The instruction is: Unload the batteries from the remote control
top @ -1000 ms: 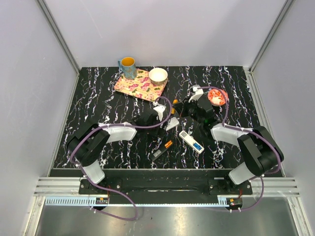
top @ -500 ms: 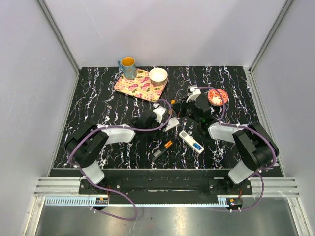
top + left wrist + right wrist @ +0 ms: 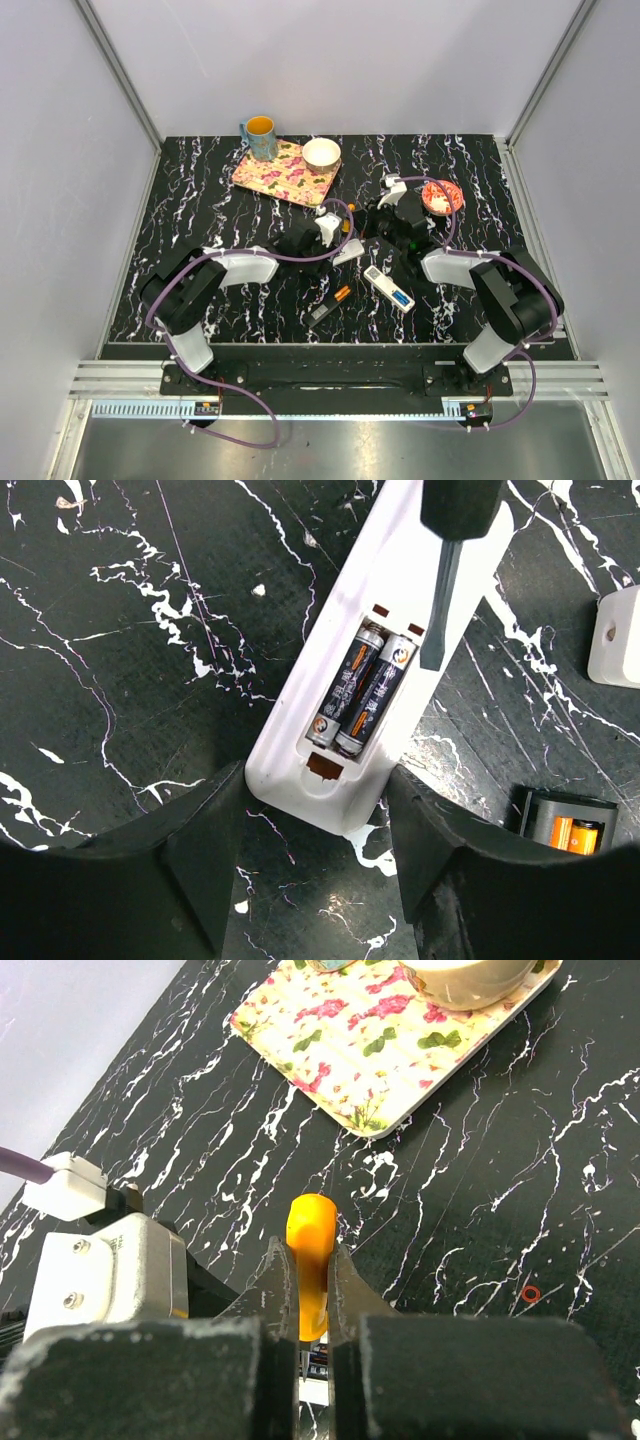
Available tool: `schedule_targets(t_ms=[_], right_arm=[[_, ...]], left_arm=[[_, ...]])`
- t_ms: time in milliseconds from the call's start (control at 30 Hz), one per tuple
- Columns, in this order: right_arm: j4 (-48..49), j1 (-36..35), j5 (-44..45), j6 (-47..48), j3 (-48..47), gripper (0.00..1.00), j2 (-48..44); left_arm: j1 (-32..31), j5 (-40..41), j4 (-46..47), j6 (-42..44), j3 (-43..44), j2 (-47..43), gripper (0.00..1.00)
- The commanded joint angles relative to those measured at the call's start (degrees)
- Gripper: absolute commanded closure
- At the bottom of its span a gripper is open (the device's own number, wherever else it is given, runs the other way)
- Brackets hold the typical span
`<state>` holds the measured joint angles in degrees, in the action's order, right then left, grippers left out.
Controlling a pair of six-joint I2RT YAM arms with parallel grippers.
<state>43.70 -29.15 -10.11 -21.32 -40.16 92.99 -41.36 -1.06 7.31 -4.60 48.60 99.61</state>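
The white remote control (image 3: 291, 712) lies on its face with its compartment open. Two batteries (image 3: 362, 695), black and orange, lie side by side inside it. My left gripper (image 3: 312, 780) has closed on the remote's near end, one finger against each side. My right gripper (image 3: 310, 1260) is shut on the orange handle of a screwdriver (image 3: 310, 1225). Its grey blade (image 3: 440, 610) comes down from above, with its tip on the remote's casing just right of the batteries. From above, the remote (image 3: 347, 252) shows between both grippers.
A second white remote (image 3: 388, 288) lies nearer the bases, beside a black holder (image 3: 570, 832) with orange cells. A floral tray (image 3: 285, 172) carrying a white bowl (image 3: 321, 153) and a mug, and a separate red dish (image 3: 442, 196) stand further back.
My left gripper has narrowed onto the remote's end and hardly moved. The right arm has shifted a little and still holds the screwdriver.
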Motion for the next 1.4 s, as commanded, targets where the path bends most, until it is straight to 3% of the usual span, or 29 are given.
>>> schedule_targets(t_ms=[0,200,600,1367], right_arm=[[3.1,-0.6,0.8,0.3,-1.3,1.00,0.6],[2.4,-0.7,4.8,0.5,-1.7,1.00,2.0],[2.8,-3.3,12.6,3.3,-1.5,1.00,4.1],[-3.1,-7.3,22.8,11.0,-0.2,1.00,-1.8]], left_arm=[[0.1,-3.0,-0.9,-0.1,-1.5,1.5,0.50],[0.1,-3.9,-1.1,-0.6,-1.9,0.8,0.56],[0.1,-4.7,-0.8,-1.7,-2.5,0.8,0.57],[0.2,-4.7,-0.8,-2.3,-2.3,1.5,0.61]])
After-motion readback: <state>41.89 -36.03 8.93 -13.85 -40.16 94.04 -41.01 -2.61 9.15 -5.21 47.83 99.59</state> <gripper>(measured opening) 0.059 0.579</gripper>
